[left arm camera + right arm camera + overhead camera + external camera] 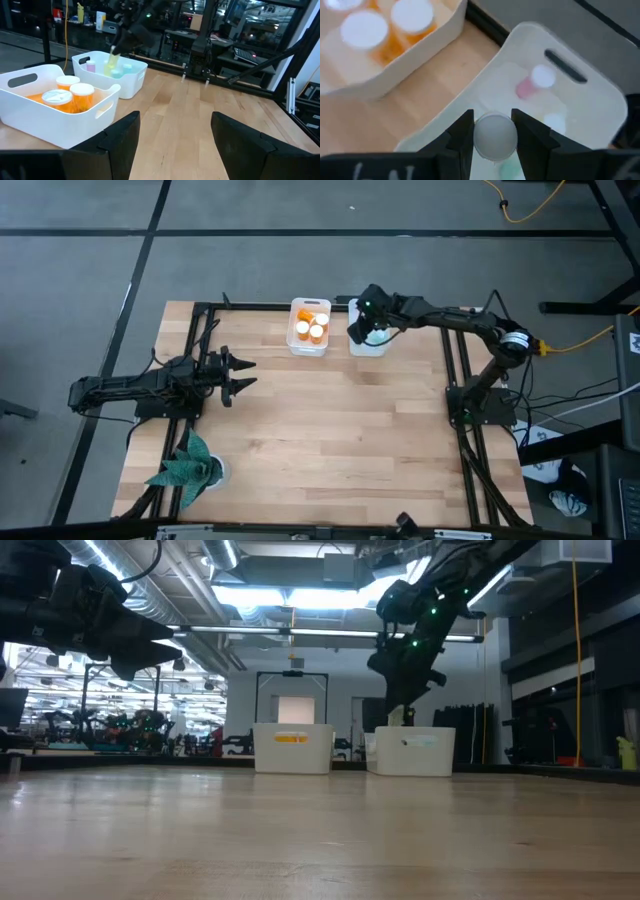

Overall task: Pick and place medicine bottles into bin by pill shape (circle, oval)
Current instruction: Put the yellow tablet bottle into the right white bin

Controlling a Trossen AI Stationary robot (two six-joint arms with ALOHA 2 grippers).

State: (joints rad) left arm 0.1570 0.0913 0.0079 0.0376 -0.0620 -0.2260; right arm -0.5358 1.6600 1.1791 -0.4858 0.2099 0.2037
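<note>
Right pincer (pixel 492 131) holding a pale green bottle (pixel 494 136) over a white bin (pixel 580 107)
Clamped by its cap for dropping below; orange bottles (pixel 311 326) sit in the neighbouring bin (pixel 296 345); left pincer (pixel 243 375) waits open

Three orange bottles (pixel 67 96) with white caps stood upright, close together, in the left white bin (pixel 30 120); in the high view they showed as a cluster of pale caps on orange (pixel 310 327). The right bin (pixel 131 80) held smaller bottles: a pink one (pixel 534 83) lying on its floor and at least one pale green one (pixel 551 121) beside it. One more small bottle (pixel 494 136), pale green-yellow with a white cap, was clamped between the right gripper's (pixel 492 131) fingers, hanging tilted above that bin (pixel 112 64). No bottles lay loose on the table. Pill shapes could not be made out.
</note>
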